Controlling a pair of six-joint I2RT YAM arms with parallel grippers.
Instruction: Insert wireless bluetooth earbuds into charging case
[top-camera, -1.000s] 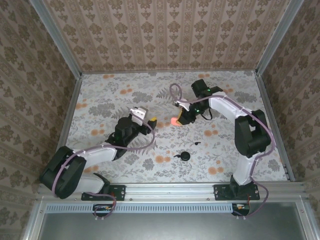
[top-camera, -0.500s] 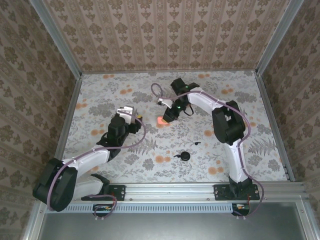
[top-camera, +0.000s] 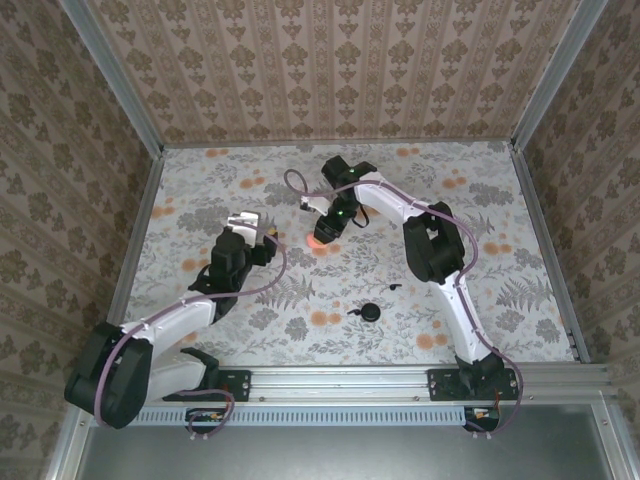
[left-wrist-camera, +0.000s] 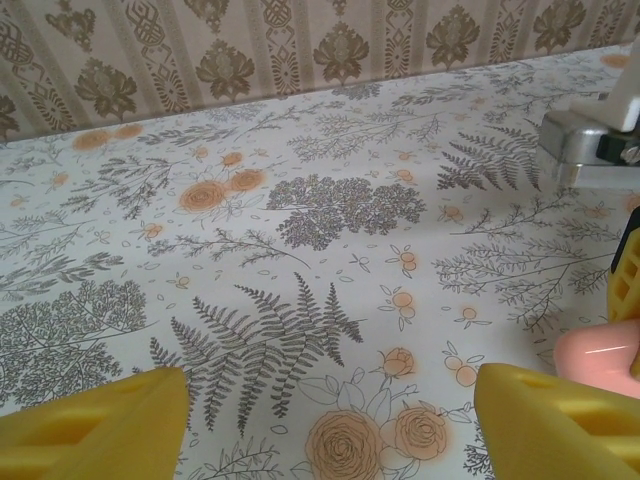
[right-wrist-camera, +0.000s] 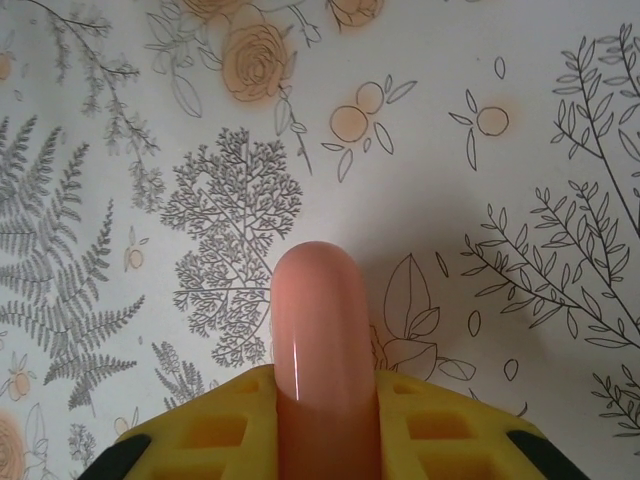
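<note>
My right end effector pinched the salmon-pink case between its yellow fingers at the far middle of the counter. My left end effector was spread wide just beside it — a tiny black earbud lay nearer my bases.

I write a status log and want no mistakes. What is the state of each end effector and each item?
Left end effector: open, empty.
Right end effector: shut on pink case.
Pink case: gripped, lid state unclear.
Black item: loose on table, apart from both arms.
</note>
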